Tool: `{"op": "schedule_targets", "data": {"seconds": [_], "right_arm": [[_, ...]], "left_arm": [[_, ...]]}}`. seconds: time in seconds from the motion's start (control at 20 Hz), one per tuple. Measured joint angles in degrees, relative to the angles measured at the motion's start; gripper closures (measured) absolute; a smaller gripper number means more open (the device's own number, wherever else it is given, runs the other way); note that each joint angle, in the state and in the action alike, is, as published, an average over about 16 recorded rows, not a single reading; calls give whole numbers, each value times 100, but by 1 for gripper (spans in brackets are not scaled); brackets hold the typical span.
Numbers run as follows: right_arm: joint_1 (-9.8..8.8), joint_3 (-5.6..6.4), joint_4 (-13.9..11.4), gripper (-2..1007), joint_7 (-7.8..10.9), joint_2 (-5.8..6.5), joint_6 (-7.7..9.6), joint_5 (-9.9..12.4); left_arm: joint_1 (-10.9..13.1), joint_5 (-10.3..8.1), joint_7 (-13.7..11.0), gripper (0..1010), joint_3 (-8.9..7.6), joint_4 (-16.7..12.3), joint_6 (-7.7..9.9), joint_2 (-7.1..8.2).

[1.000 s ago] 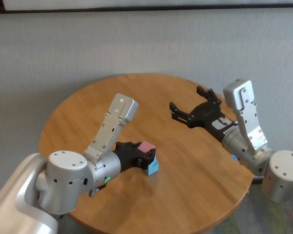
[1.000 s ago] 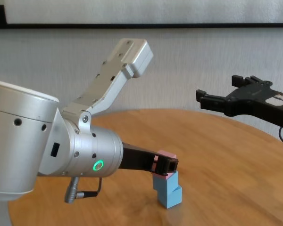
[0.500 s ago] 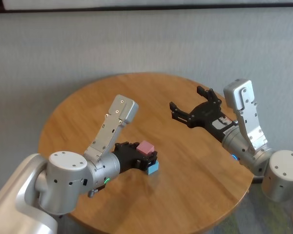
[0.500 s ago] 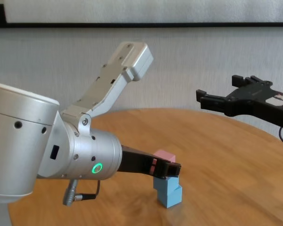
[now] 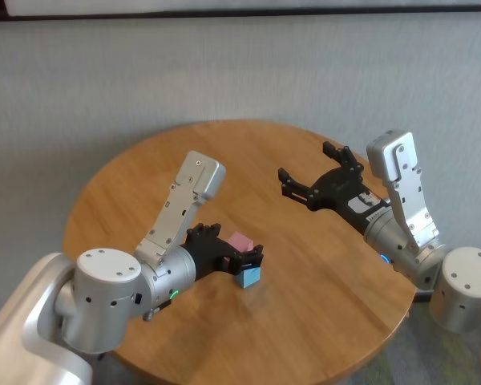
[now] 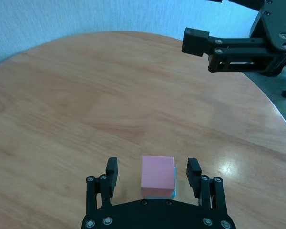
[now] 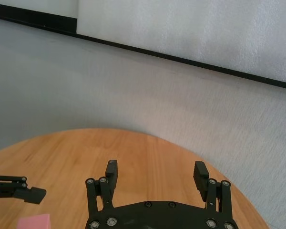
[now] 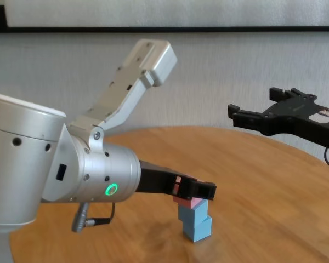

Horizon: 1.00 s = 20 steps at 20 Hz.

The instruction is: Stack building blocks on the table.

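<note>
Pink cube sits on the blue cubes, dead centre between the left gripper's spread fingers with gaps on both sides (right gripper, also spread, hangs well apart), so backing straight off looks safest.

I see round table, orange-brown wood-grain top, glossy patch near stack. Rim against grey wall at far side. One thing stands directly on it: blue block, bottom of small stack, near the middle of top. Second blue block sits on that one, pink block on top, so neither touches wood. Stack slightly twisted, edges not flush. Rest of top in view shows only bare grain.
</note>
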Motion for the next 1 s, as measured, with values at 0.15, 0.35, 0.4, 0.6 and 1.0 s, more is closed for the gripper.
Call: {"op": "schedule_targets", "data": {"seconds": [0.15,0.35,0.4,0.6,1.0], "right_arm": [[0,0,0,0,0,0,0,0],[0,0,0,0,0,0,0,0],[0,0,0,0,0,0,0,0],[0,0,0,0,0,0,0,0],[-6,3,-7,0,26,-1,-10,8]], "left_arm": [[60,-12,15,73,-48,-84,-96,8],[190,-56,84,27,-145,-225,-309,10],[232,-68,115,20,-174,-263,-386,8],[437,-111,292,9,-315,-400,-811,-25],[879,-115,802,9,-635,-547,-1950,-189]]}}
